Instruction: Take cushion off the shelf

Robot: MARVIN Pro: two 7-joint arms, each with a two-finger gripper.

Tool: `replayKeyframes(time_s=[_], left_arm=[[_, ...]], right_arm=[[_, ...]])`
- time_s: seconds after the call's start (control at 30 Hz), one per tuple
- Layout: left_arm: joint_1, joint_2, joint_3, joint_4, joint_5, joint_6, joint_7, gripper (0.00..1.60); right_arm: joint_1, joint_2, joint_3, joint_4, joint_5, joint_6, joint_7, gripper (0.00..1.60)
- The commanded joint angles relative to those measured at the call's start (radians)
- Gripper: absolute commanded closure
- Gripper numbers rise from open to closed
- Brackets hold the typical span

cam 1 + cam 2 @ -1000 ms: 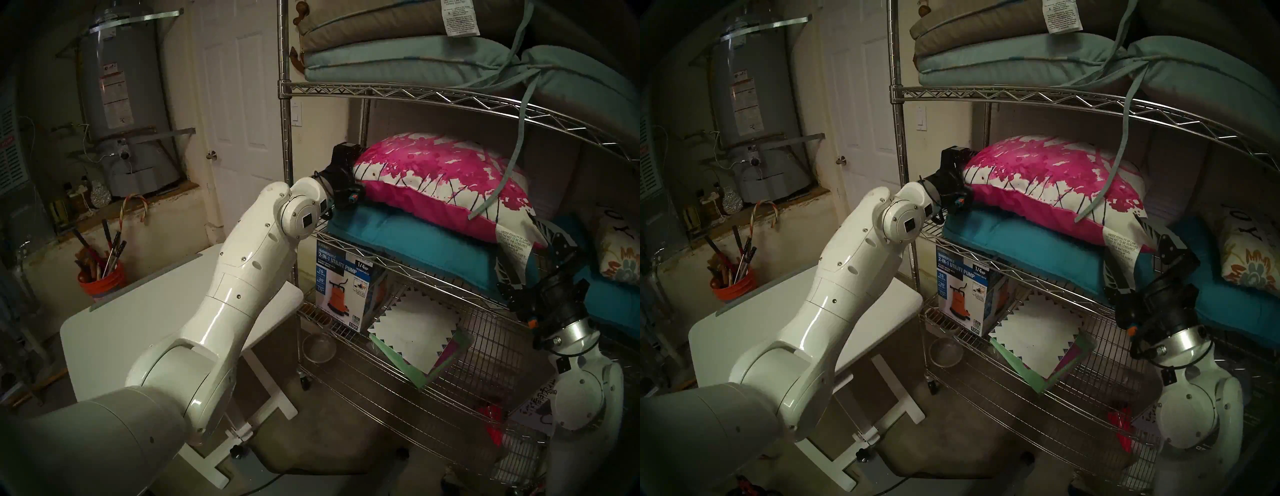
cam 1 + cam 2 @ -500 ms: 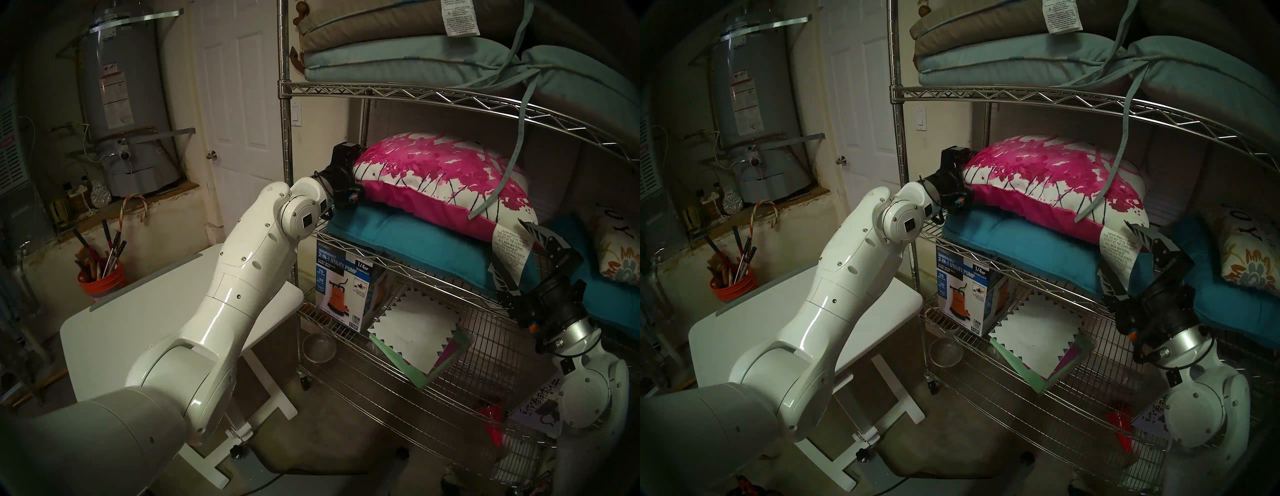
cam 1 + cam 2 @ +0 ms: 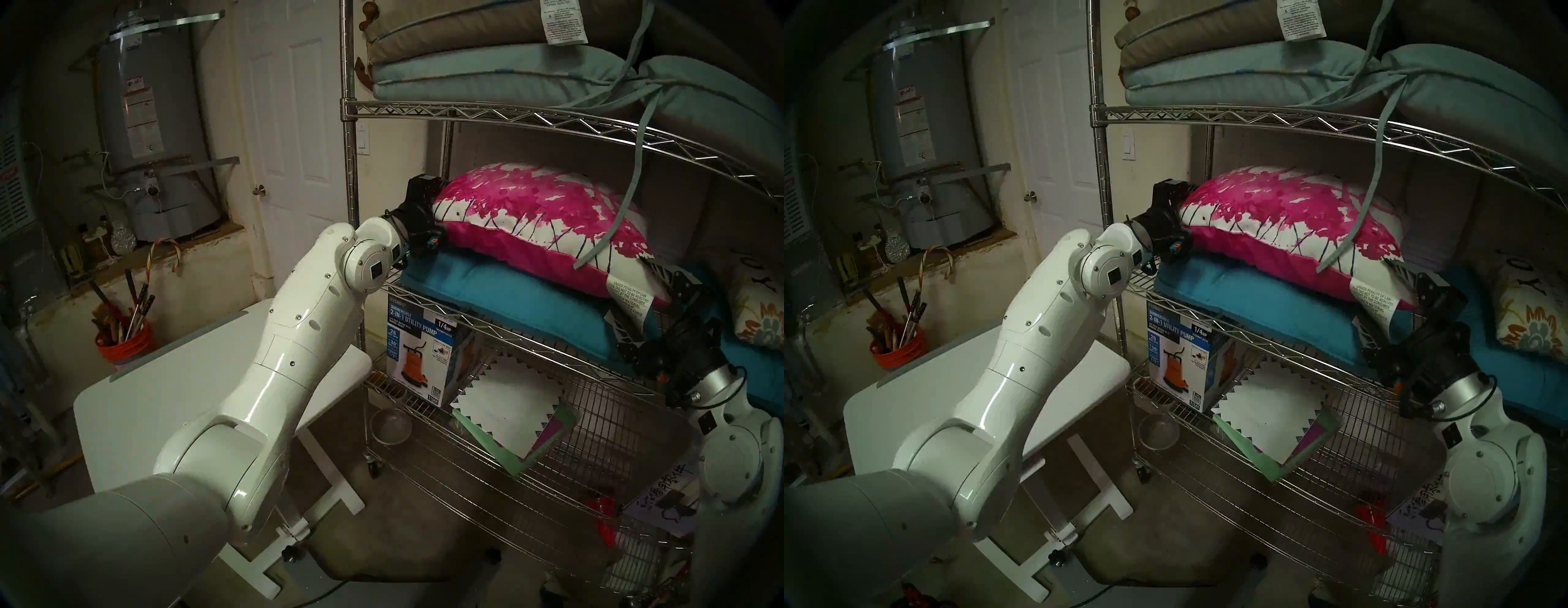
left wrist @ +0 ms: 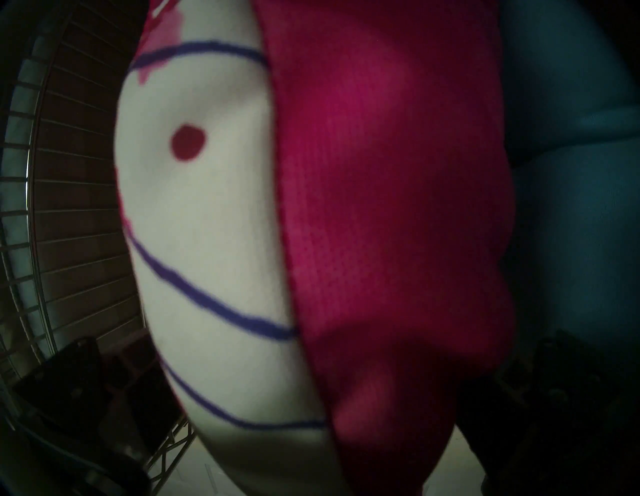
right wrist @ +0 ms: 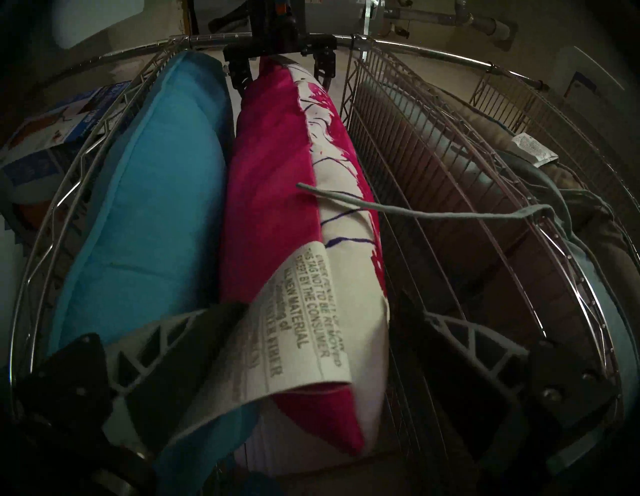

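Over the last second the right claw (image 5: 322, 367) has pushed in slightly toward the right end of the white throw pillow with magenta splatter print and pink back (image 3: 539, 225); its jaws stand wide open, straddling that corner and the white care tag (image 5: 304, 332), not yet pinching. The left claw (image 5: 280, 72) has not moved, open around the pillow's left end. The pillow lies on the teal seat cushion (image 3: 509, 297) on the chrome wire shelf's middle tier (image 3: 530, 339); judgement: two-ended grasp nearly set, closing comes next.
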Motion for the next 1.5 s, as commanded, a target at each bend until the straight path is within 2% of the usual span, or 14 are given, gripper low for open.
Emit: replayKeyframes(time_s=[0.0,0.43,0.97,1.07,1.1,1.13,1.27,1.47], left_arm=[[-0.019,-0.012,0.0,-0.025,-0.002,0.0,0.006,0.0],[-0.019,-0.012,0.0,-0.026,-0.001,0.001,0.006,0.0],[-0.019,-0.013,-0.001,-0.026,-0.001,0.0,0.006,0.0],[-0.019,-0.013,-0.001,-0.026,-0.001,0.001,0.006,0.0],[-0.017,-0.009,-0.006,-0.025,-0.024,-0.028,0.005,0.0],[0.002,0.007,0.001,-0.045,-0.024,-0.052,0.014,1.6],[0.027,0.011,0.003,-0.069,-0.017,-0.045,0.012,1.6],[0.032,0.011,0.002,-0.077,-0.017,-0.045,0.007,1.6]], right_arm=[[0.088,0.06,0.004,0.024,0.023,0.015,0.024,0.0],[0.147,0.087,-0.076,0.12,0.009,0.006,0.013,0.0],[0.2,0.12,-0.072,0.162,0.035,0.002,0.015,0.0],[0.207,0.109,-0.082,0.169,0.078,0.009,0.03,0.0],[0.202,0.111,-0.078,0.165,0.112,0.011,0.057,0.0],[0.186,0.098,-0.078,0.164,0.12,-0.007,0.042,1.6],[0.141,0.076,-0.075,0.147,0.139,-0.008,0.056,1.6],[0.119,0.052,-0.075,0.142,0.142,-0.01,0.051,1.6]])
